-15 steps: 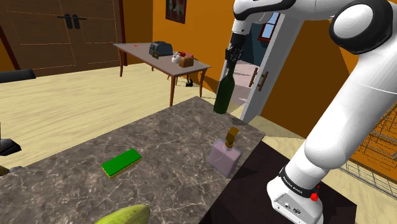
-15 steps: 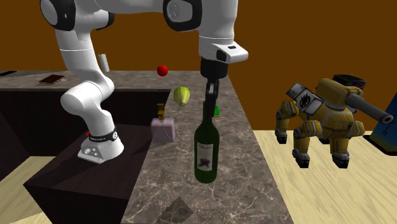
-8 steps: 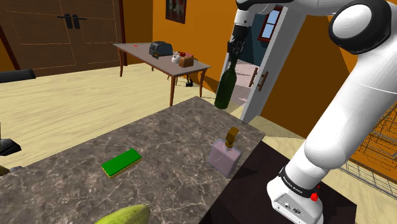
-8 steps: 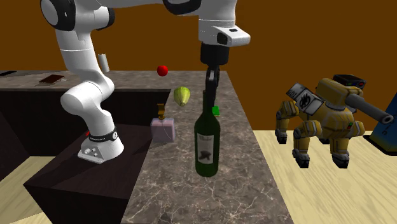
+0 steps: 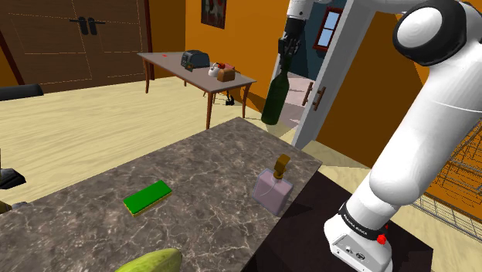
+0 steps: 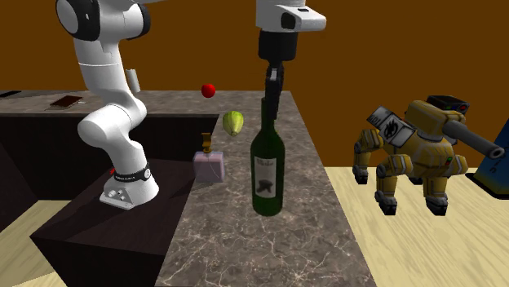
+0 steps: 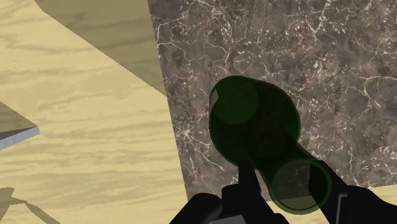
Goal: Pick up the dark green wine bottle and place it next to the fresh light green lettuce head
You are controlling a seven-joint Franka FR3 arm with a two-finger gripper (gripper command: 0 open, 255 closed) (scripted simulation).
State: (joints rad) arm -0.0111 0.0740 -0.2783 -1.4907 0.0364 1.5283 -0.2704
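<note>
The dark green wine bottle (image 5: 272,97) hangs upright in the air above the far corner of the marble counter (image 5: 202,166), clear of its surface. My gripper (image 5: 286,51) is shut on the bottle's neck from above. In the second exterior view the bottle (image 6: 266,168), with a pale label, hangs below the gripper (image 6: 270,86) over the counter's near end. The light green lettuce head (image 6: 233,122) lies farther back on the counter; in the shoulder view the lettuce (image 5: 151,262) sits at the bottom edge. In the wrist view the bottle (image 7: 253,125) is seen from above, held in the gripper (image 7: 287,198).
A pale pink bottle with a gold cap (image 5: 273,190) stands near the counter edge by the stand. A green flat block (image 5: 147,197) lies mid-counter. A red apple (image 6: 210,90) sits at the far end. A yellow robot toy (image 6: 414,155) stands on the floor beside the counter.
The gripper has risen with the bottle, lifting it higher above the counter. Nothing else has moved.
</note>
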